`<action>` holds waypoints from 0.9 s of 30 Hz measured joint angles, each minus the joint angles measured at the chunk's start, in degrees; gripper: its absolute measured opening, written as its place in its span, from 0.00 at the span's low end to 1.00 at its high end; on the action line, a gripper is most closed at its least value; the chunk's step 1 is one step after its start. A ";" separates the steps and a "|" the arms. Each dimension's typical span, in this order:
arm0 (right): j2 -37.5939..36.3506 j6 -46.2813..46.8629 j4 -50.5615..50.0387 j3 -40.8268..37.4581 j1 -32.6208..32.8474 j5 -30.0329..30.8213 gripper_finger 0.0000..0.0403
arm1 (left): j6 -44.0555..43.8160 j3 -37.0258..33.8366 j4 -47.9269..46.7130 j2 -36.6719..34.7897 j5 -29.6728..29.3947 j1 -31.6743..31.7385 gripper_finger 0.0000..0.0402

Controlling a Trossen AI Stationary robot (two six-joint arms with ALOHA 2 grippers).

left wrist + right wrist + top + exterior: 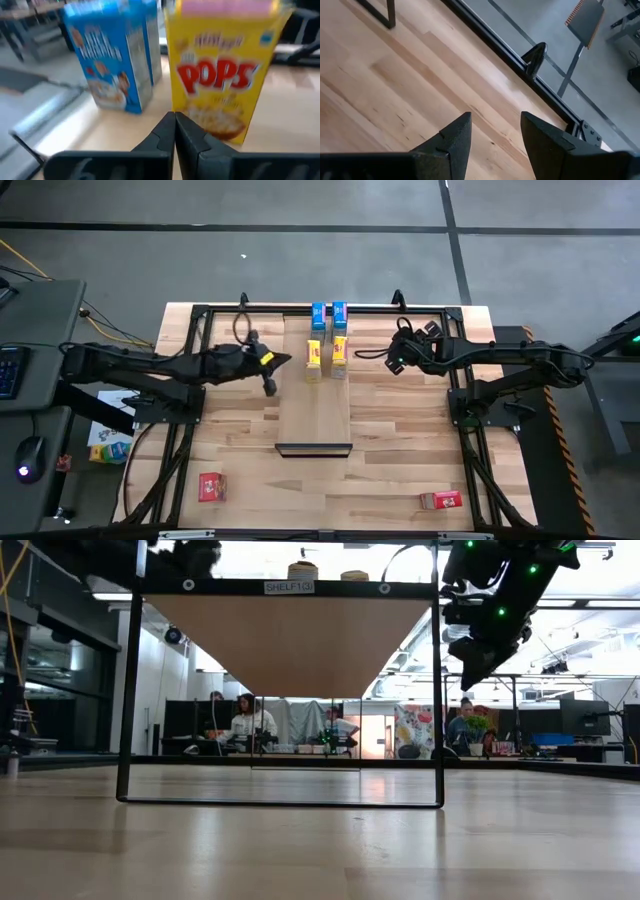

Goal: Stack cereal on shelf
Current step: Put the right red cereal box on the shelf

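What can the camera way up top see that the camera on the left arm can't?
Only the high view shows the whole shelf, both red boxes lying on the table near its front edge, and the right gripper beside the shelf. Only the left wrist view shows the "POPS" print on the yellow box and the left gripper with its fingers closed together, empty. Both show a blue box and a yellow box standing on the shelf.
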 joint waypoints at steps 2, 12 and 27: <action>0.00 0.49 -1.34 0.00 -0.02 -0.07 0.40 | 1.75 0.00 0.02 -3.18 -0.02 0.06 0.00; 0.00 -5.45 -1.71 0.00 -0.02 -8.67 0.40 | 9.58 0.00 2.28 -14.53 5.30 2.01 0.00; 0.00 -15.54 4.87 0.00 -0.15 -10.41 0.40 | 4.47 -11.24 20.00 -14.65 26.15 22.39 0.00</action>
